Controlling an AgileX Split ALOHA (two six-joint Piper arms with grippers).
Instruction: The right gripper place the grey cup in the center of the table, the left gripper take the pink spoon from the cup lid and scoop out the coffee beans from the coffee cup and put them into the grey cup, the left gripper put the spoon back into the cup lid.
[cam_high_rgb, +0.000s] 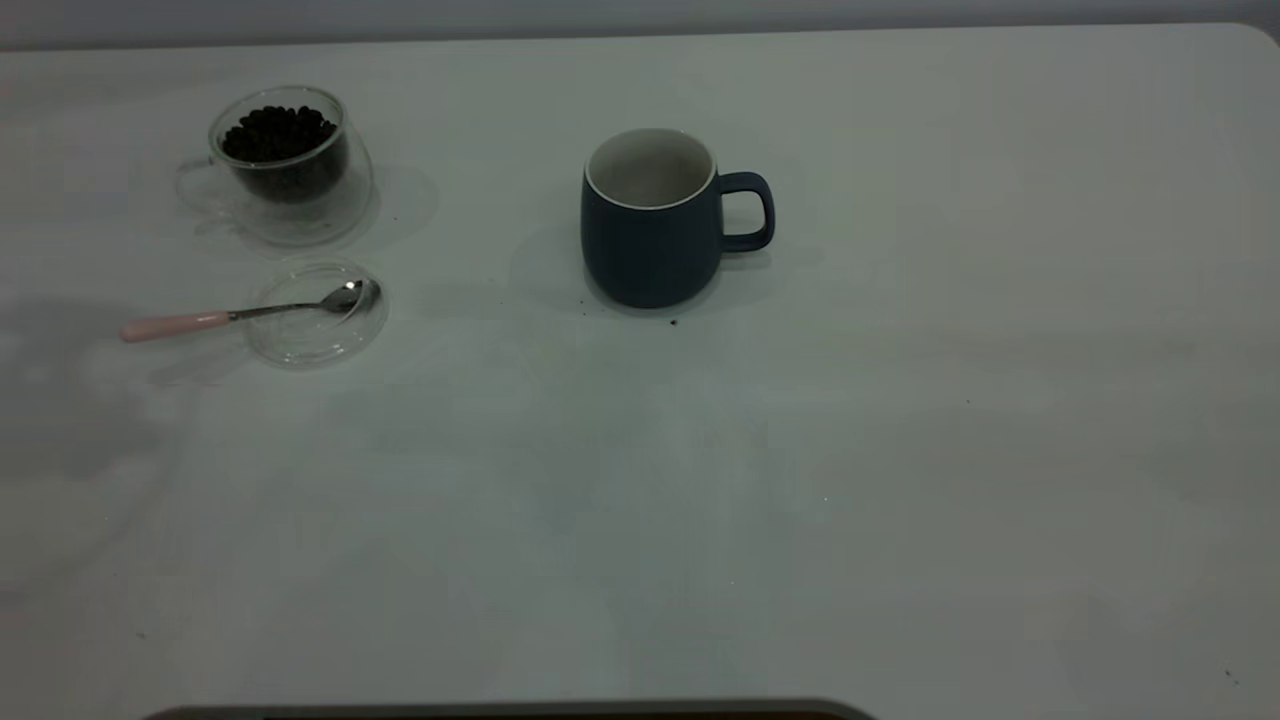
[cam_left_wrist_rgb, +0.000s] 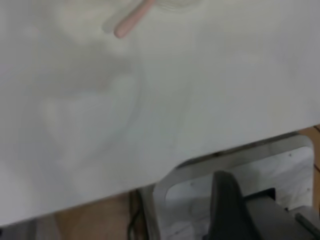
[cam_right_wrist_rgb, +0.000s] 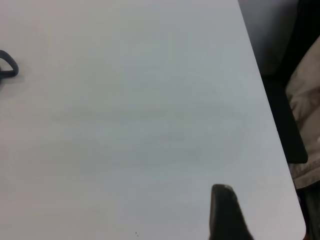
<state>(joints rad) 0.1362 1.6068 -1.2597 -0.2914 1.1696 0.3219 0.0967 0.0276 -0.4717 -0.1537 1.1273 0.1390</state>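
Two cups: coffee cup holds coffee beans, grey cup empty

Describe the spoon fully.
The spoon has a shiny metal bowl and stem and a pale pink handle. It lies flat, its bowl resting in the clear lid, its handle reaching over the rim out above the table, away from the grey cup. No tool touches it.
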